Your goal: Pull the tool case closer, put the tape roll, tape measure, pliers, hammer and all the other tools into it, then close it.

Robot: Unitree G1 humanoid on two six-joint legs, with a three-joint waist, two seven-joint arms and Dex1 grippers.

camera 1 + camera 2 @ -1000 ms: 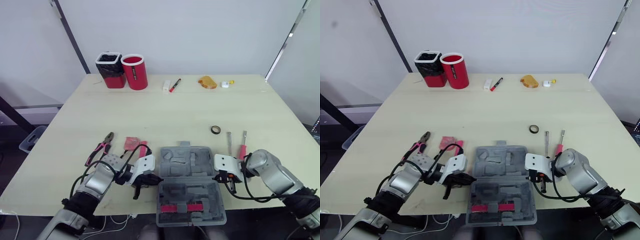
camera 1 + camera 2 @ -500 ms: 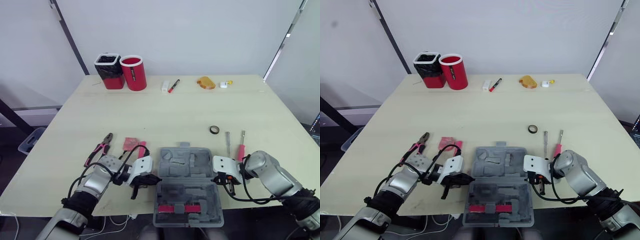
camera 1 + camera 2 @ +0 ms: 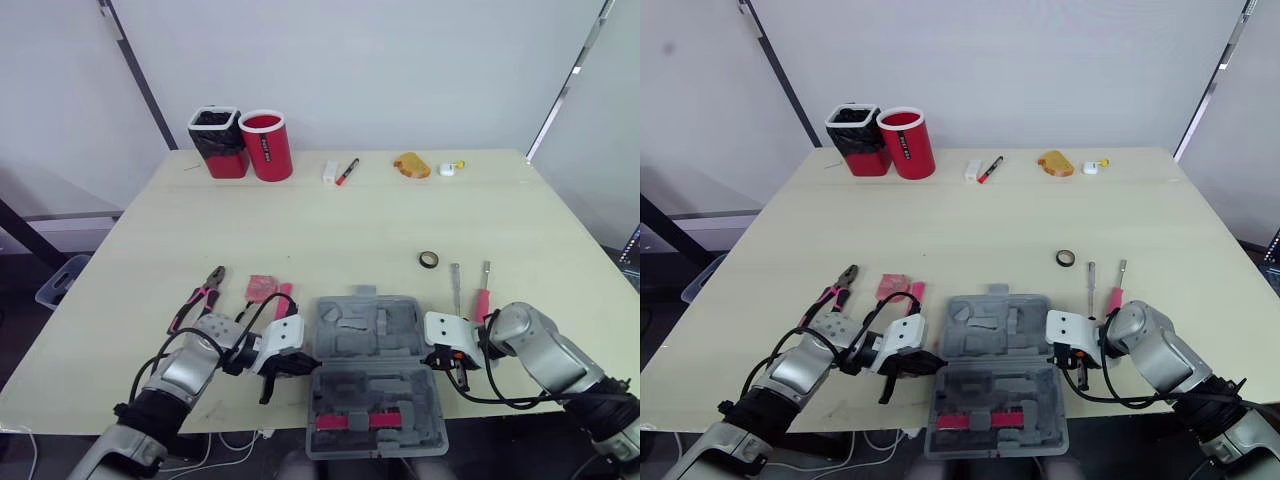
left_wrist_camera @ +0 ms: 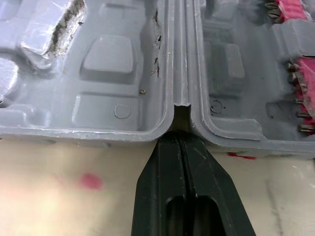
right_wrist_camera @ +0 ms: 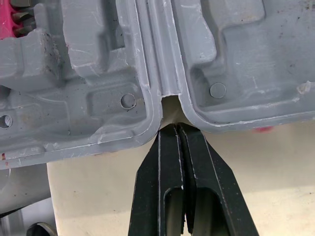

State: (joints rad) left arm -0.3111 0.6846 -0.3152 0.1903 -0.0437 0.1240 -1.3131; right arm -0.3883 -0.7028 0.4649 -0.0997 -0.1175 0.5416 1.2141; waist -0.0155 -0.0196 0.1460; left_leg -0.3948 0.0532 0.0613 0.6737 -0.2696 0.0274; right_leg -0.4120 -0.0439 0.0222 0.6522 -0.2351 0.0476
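Note:
The grey tool case (image 3: 375, 375) lies open at the table's front middle, with a red bit holder (image 3: 358, 418) in its near half. My left gripper (image 3: 298, 362) is shut, its tip pressed into the hinge notch (image 4: 180, 110) on the case's left side. On the right side my right gripper (image 3: 438, 357) is shut at the hinge notch (image 5: 170, 101) there. Pliers (image 3: 200, 295), a red tape measure (image 3: 262, 287) and a red-handled tool (image 3: 284, 297) lie left of the case. A black tape roll (image 3: 431, 260) and two screwdrivers (image 3: 457, 285) lie to its right.
At the table's back stand a black bin (image 3: 216, 140) and a red cup (image 3: 268, 145). A marker (image 3: 347, 172), a white block (image 3: 331, 172), an orange object (image 3: 412, 165) and a small white item (image 3: 453, 168) lie along the far edge.
The case has slid a little nearer the front edge, with both shut grippers staying at its hinge ends. The loose tools have not moved.

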